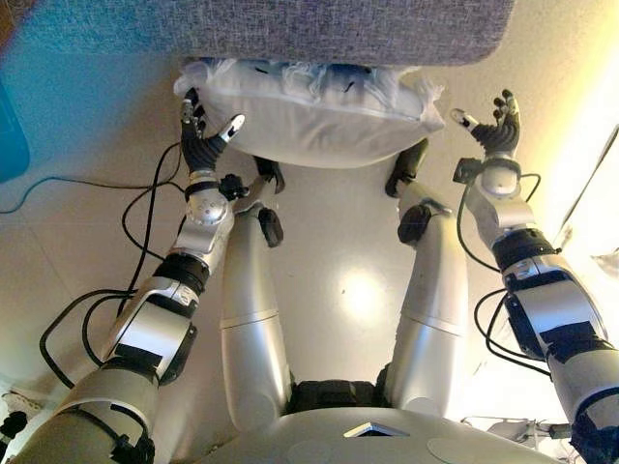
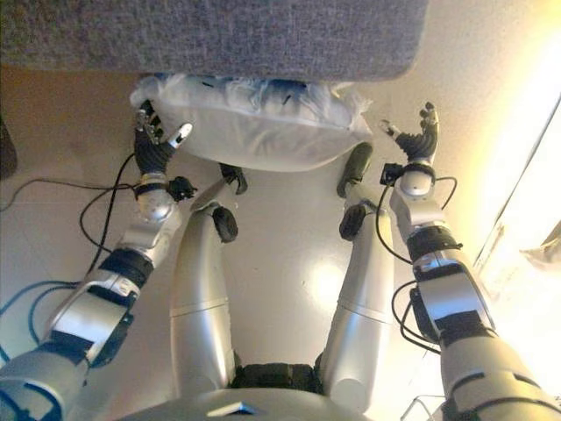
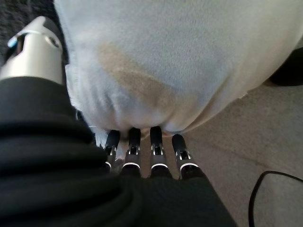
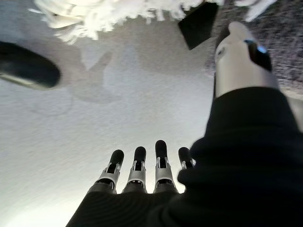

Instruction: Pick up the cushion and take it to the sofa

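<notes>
The white cushion [image 1: 309, 116] with a fringed edge lies low in front of me, against the front edge of the grey sofa [image 1: 338, 29]. My left hand [image 1: 201, 140] is at the cushion's left end. Its fingers [image 3: 151, 151] are straight, their tips touch the cushion [image 3: 165, 61], and the thumb stands apart. My right hand [image 1: 495, 126] is open with spread fingers, a little to the right of the cushion's right end and not touching it. In the right wrist view its hand [image 4: 142, 165] points over bare floor, with the cushion's fringe [image 4: 94, 12] beyond.
A dark grey object [image 1: 10, 135] stands at the far left edge. The sofa's dark leg [image 4: 196, 26] shows by the fringe. A pale object [image 1: 604, 261] sits at the right edge, in strong light. Pale floor lies between me and the sofa.
</notes>
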Robot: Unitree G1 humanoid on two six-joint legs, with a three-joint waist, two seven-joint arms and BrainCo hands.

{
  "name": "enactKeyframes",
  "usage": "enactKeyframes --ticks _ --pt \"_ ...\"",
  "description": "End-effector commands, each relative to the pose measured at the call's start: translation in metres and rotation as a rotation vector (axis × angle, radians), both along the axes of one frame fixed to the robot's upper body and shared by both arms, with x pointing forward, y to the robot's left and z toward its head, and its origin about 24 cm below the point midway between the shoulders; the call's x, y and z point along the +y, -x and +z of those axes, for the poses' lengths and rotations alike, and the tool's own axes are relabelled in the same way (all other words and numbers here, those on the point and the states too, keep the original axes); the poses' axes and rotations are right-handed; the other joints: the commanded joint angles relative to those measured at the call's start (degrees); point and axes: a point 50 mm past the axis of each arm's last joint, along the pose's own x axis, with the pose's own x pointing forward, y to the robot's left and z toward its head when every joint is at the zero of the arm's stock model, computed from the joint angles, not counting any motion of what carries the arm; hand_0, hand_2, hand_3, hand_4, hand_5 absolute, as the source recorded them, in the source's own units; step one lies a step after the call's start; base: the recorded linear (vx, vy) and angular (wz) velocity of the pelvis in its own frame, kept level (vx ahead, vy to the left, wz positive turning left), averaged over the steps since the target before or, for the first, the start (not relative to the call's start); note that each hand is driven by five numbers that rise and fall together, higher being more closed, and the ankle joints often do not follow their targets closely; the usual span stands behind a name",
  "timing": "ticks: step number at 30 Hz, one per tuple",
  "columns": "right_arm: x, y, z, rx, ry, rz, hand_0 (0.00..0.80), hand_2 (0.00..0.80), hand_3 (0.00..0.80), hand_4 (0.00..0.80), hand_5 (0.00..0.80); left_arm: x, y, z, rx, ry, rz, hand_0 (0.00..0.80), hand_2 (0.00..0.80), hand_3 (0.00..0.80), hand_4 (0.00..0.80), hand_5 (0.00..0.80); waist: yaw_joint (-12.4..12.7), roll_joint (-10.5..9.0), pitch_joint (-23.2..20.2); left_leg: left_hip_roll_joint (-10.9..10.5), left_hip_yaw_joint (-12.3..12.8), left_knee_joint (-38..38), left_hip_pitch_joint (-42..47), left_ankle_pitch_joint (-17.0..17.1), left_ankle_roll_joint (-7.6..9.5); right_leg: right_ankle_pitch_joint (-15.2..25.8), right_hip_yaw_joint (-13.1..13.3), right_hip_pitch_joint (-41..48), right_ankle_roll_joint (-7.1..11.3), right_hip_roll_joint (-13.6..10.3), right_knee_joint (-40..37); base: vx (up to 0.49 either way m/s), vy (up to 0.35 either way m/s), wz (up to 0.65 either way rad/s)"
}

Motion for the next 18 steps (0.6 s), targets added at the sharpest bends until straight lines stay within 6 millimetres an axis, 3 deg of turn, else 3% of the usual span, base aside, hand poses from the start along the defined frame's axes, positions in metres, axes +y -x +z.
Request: enactKeyframes --ticks 1,4,8,18 --pt "-0.026 0.007 0.025 -0.114 0.017 0.075 0.000 0.000 0.000 0.000 0.000 0.016 -0.007 0.029 -0.066 0.068 -0.019 0.000 0.000 0.000 0.000 0.000 0.1 1.02 0.0 2.6 -4.8 5.3 -5.7 -3.5 -2.01 7.6 5.6 -2.9 6.96 -3.1 -3.8 -0.095 -0.042 0.01" --pt "-0.031 0.010 0.038 -0.169 0.024 0.134 0.000 0.000 0.000 0.000 0.000 0.026 -0.010 0.043 -0.076 0.072 -0.023 0.000 0.000 0.000 0.000 0.000 -0.2 0.10 0.0 3.1 -5.6 8.3 -9.6 -4.2 -1.86 7.4 5.7 -6.1 7.21 -3.6 -1.6 -0.028 -0.018 -0.05" --pt "-0.011 0.011 0.056 -0.235 0.054 0.220 0.000 0.000 0.000 0.000 0.000 0.025 -0.014 0.064 -0.129 0.098 -0.055 0.000 0.000 0.000 0.000 0.000 -0.8 -0.69 0.0 3.2 -6.0 9.7 -13.1 -4.8 -1.71 7.2 6.2 -9.3 7.15 -3.6 -1.0 0.001 0.039 -0.03" --pt "0.025 0.004 0.063 -0.217 0.053 0.594 0.000 0.000 0.000 0.000 0.000 -0.003 -0.019 0.078 -0.172 0.112 -0.364 0.000 0.000 0.000 0.000 0.000 -0.8 -0.77 0.0 3.4 -5.7 9.0 -13.5 -5.0 -2.53 6.8 7.6 -10.4 7.52 -4.5 -1.0 0.019 0.036 0.02"
